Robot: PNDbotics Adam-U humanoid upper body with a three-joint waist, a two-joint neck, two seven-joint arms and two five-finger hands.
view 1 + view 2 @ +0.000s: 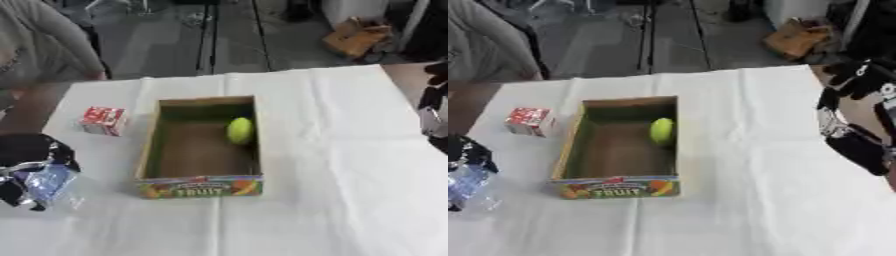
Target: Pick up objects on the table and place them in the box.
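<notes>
Cardboard box [149,150] with a printed fruit label stands open on the white tablecloth [332,190], and a yellow-green tennis ball [240,130] lies inside against its right wall. Your left hand [31,170] at the left edge has its fingers curled round a clear crinkled plastic bottle [48,182]. Just left of the box stands a small red and white carton [103,120]. Your right hand [855,132] hangs at the right edge; whether it is open, I cannot tell.

Stereo head cams look down, share box [199,150].
</notes>
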